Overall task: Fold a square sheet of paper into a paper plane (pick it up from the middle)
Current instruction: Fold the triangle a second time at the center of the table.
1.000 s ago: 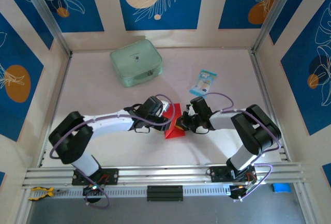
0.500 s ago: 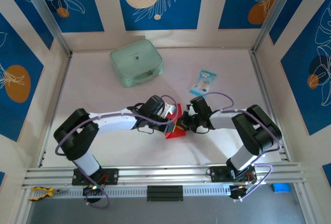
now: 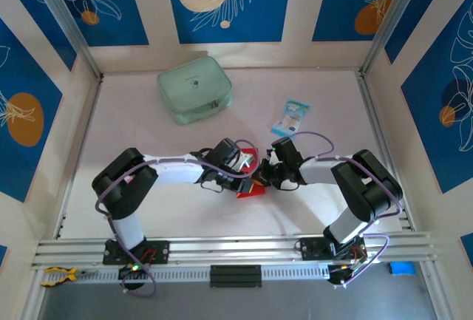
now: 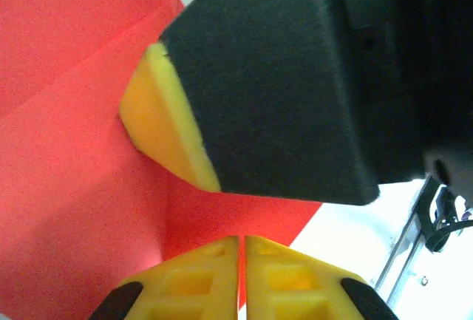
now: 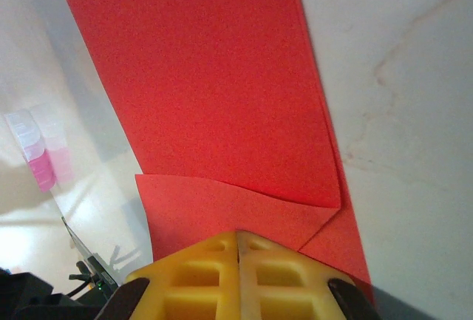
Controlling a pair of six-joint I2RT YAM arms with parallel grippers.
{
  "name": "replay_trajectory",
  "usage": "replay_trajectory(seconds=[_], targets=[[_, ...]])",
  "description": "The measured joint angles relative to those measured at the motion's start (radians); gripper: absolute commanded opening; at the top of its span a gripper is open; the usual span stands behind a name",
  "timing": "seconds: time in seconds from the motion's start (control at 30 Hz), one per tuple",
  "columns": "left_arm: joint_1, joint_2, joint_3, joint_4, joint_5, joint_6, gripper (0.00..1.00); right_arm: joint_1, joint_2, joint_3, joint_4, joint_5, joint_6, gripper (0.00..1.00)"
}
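Partly folded red paper (image 3: 247, 191) lies mid-surface (image 3: 310, 213), toward the near edge. Left pincer (image 4: 242, 276) is still slightly open; right pincer (image 5: 238, 264) is shut, pressing on it. Risk: opposing pulls could tear the paper or skew the crease.

The right pincer (image 5: 238, 240), fingers pressed together, presses down on the creased red paper (image 5: 214, 91).

Top external: fixed high behind the near edge of the table (image 3: 340, 135), looking down, far enough to take in all of it. Left wrist: very near, looking along the left gripper (image 4: 242, 244) onto the square sheet of paper (image 4: 66, 209). Right wrist: equally near, looking along the right gripper (image 5: 238, 237) onto the same sheet. Shared by all three: this red sheet, mid-table.
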Motion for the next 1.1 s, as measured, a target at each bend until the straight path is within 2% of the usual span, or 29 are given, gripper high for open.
replay_trajectory(seconds=[0.73, 1.1], targets=[[0.0, 0.011, -0.062, 0.03, 0.0, -0.027, 0.11, 0.0, 0.0, 0.001, -0.003, 0.001, -0.004, 0.01], [0.0, -0.036, -0.123, 0.05, 0.0, -0.042, 0.11, -0.001, 0.0, 0.001, -0.006, 0.0, -0.007, 0.01]])
